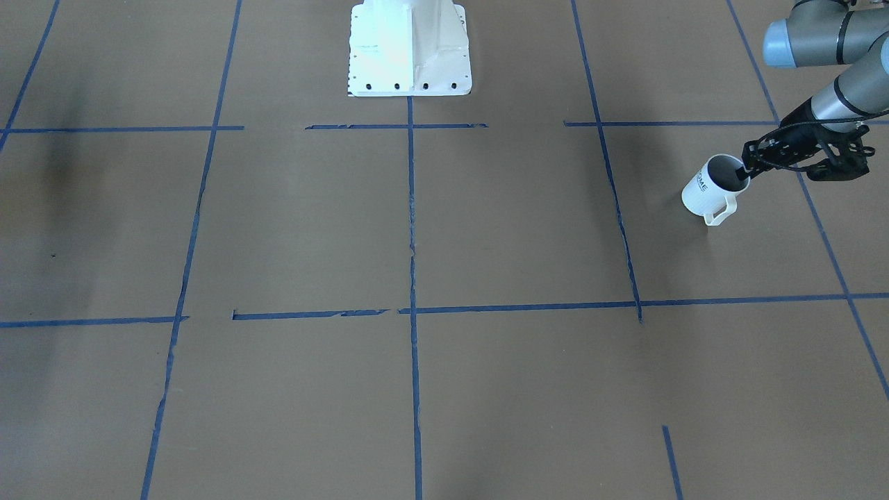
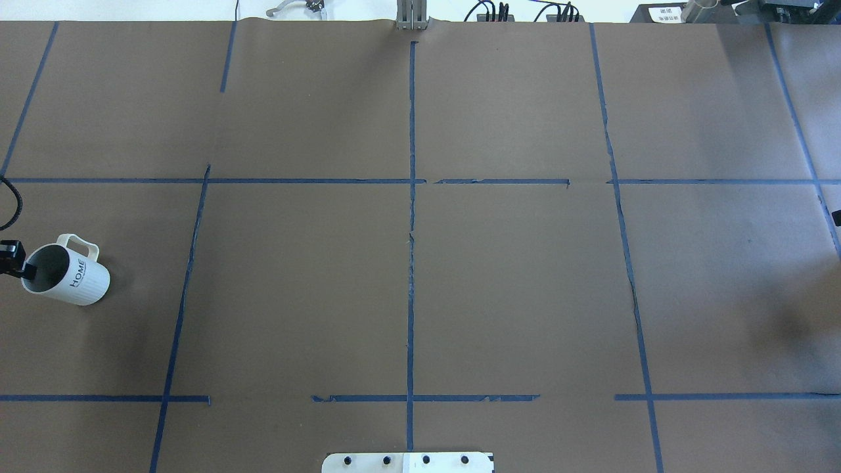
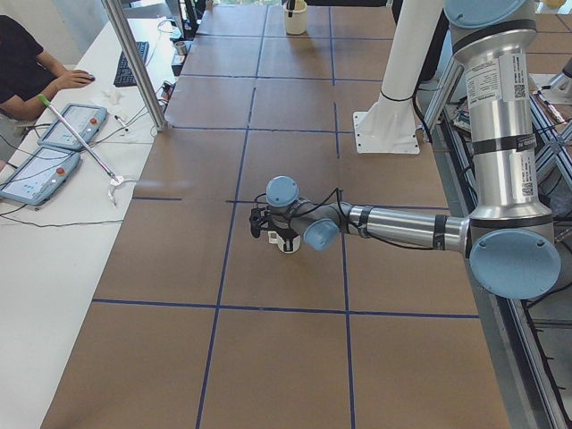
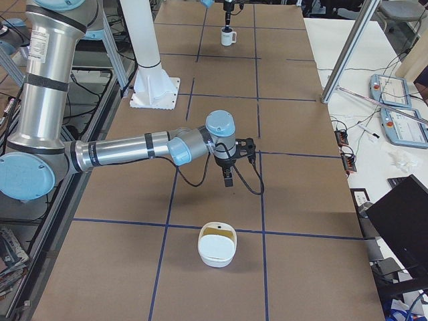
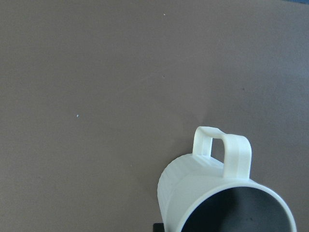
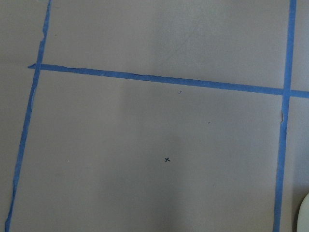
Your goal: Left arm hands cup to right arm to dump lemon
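cup: white, "HOME" lettering, right of frame.
left gripper: pinched on cup rim, one finger inside.
right gripper: over worktop; opening cannot tell.

Smooth, ribbed, ceramic-looking cup over matt brown paper.

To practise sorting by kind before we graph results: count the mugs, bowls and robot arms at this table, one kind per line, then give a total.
mug: 1
bowl: 1
Robot arms: 2, the left arm and the right arm
Total: 4
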`<state>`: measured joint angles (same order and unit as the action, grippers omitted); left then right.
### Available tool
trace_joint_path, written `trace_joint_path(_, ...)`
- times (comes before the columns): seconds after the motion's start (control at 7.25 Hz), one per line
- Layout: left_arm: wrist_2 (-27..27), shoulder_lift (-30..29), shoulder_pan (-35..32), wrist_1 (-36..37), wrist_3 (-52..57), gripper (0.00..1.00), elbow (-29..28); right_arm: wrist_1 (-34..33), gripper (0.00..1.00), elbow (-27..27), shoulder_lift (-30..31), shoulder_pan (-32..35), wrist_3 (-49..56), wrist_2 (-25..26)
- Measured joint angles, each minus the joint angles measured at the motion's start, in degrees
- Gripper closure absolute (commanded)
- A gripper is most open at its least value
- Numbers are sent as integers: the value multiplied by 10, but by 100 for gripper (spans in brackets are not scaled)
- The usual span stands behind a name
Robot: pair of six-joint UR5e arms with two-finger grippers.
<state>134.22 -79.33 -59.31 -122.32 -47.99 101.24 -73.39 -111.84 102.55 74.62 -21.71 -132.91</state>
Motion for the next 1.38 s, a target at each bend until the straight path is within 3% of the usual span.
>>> trace_joint_path(0.83,16,2,-89,5,44,0,53,-7,0,0,26,24,0,0)
trace_joint_path(1.1,26,-1,-158,89,199,0,49,-18,0,3,65,40,2,-6)
trace_joint_path(1.38,26,-21,-237,242,378,0,50,-49,0,16,84,64,69,-19)
